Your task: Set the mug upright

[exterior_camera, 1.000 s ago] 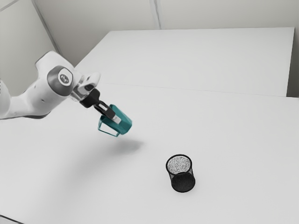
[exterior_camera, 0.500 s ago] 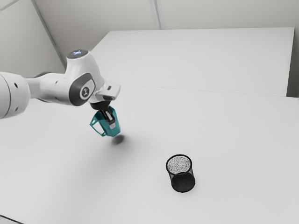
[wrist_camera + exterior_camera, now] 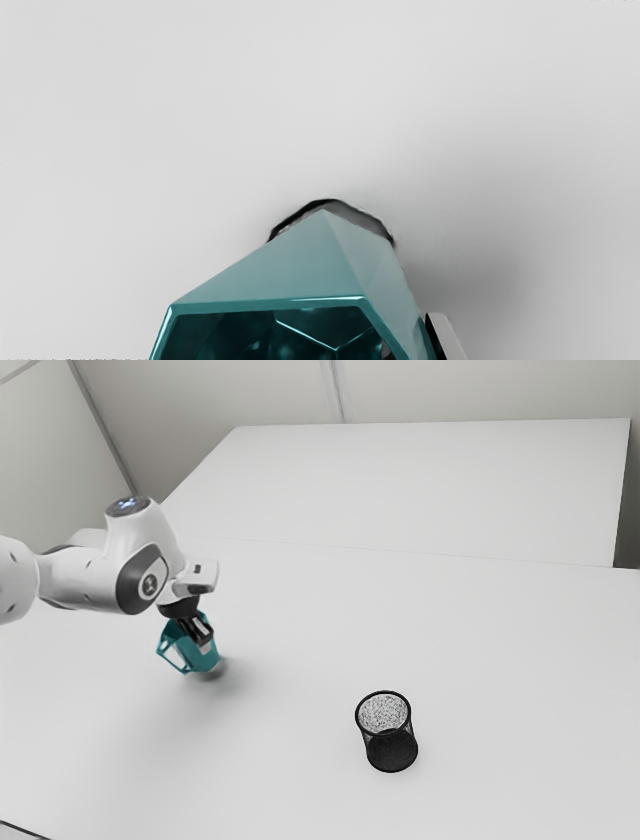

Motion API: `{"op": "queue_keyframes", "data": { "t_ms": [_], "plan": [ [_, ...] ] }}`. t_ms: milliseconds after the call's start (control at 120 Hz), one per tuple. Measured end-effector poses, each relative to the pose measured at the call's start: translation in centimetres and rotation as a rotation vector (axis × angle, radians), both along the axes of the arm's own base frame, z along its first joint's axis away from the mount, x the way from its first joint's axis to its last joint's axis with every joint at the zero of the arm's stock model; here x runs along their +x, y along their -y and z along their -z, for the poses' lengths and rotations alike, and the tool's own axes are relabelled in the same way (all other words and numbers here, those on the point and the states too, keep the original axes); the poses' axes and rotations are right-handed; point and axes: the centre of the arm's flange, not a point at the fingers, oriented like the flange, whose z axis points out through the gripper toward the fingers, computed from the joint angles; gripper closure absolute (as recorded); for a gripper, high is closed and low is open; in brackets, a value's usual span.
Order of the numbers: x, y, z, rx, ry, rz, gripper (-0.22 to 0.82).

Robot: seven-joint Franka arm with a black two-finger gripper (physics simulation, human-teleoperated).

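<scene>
My gripper (image 3: pixel 202 637) is shut on the teal faceted mug (image 3: pixel 207 661) at the exterior view's left. The mug tilts slightly, with its handle toward the exterior view's left and its base down, close above its shadow; whether it touches the table cannot be told. In the wrist view the mug (image 3: pixel 300 270) shows its open mouth toward my hand. There my gripper (image 3: pixel 415 345) has one fingertip outside the mug's wall and a sliver of the other inside the rim.
A black mesh cup (image 3: pixel 390 745) stands upright on the white table (image 3: pixel 480 660), toward the exterior view's right and nearer its camera than the mug. A second white surface (image 3: pixel 430 480) lies behind.
My hand has swung to point more steeply down, then moved toward the exterior view's left and lower, carrying the mug. The mug has turned closer to upright. The mesh cup has not moved.
</scene>
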Motion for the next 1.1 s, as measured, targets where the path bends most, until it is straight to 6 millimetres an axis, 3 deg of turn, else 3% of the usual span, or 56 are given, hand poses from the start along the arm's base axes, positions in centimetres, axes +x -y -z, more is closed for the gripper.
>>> {"op": "queue_keyframes", "data": {
  "t_ms": [158,417,517,658,875,1100],
  "plan": [
    [0.2,1.0,0.2,0.001,0.013,-0.002,0.77],
    [0.5,7.7,0.4,-0.003,0.022,0.097,0.78],
    [0.5,9.2,0.7,-0.002,0.017,0.118,0.77],
    [0.6,8.2,0.8,-0.002,0.018,0.088,0.77],
    [0.6,5.0,0.8,-0.008,0.016,0.024,0.58],
    [0.6,6.0,0.8,-0.009,0.016,0.045,0.46]
  ]
}}
